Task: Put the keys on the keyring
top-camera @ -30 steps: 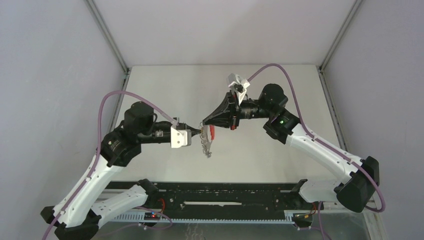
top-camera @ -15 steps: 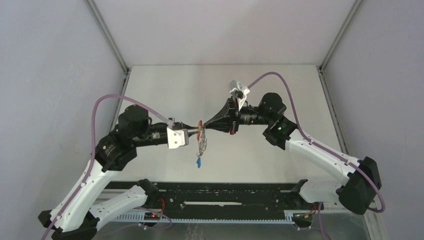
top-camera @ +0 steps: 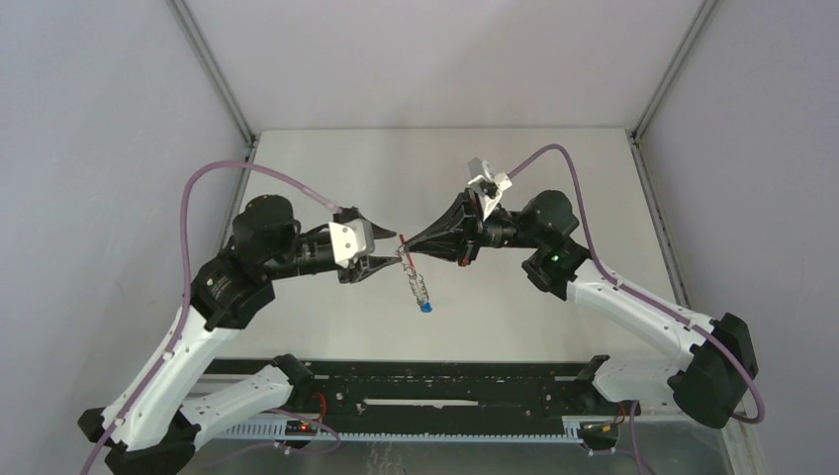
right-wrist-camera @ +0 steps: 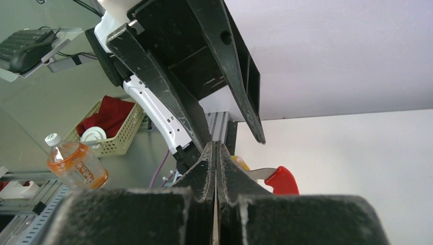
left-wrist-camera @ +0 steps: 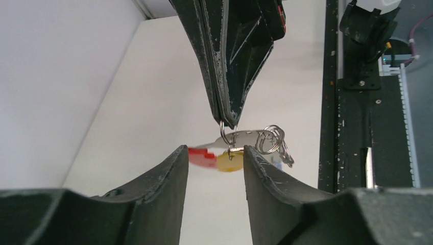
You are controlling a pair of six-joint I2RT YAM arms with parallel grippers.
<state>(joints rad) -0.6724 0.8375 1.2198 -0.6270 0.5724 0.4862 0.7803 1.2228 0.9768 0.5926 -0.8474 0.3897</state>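
The keyring hangs in mid-air above the table's middle. It is a red tag [left-wrist-camera: 201,155] joined to a grey ring cluster [left-wrist-camera: 273,140]. The chain [top-camera: 416,282] dangles with the blue key [top-camera: 424,308] at its end. The yellow-orange key [left-wrist-camera: 229,162] hangs from a small ring beside the red tag. My right gripper [top-camera: 404,245] is shut on that ring; its tip also shows in the left wrist view [left-wrist-camera: 224,120]. My left gripper [left-wrist-camera: 214,153] is open, its fingers on either side of the tag and yellow key, touching nothing. The red tag [right-wrist-camera: 281,179] shows past my shut right gripper [right-wrist-camera: 214,148].
A black rail [top-camera: 416,381] runs along the table's near edge, under the hanging chain's near side. Grey walls close the left, back and right. Off the table, the right wrist view shows a basket [right-wrist-camera: 110,127] and a bottle [right-wrist-camera: 76,166].
My left wrist has turned and its gripper now stands open around the tag. The chain has swung, and the blue key now hangs lower right. My right gripper has shifted slightly right.
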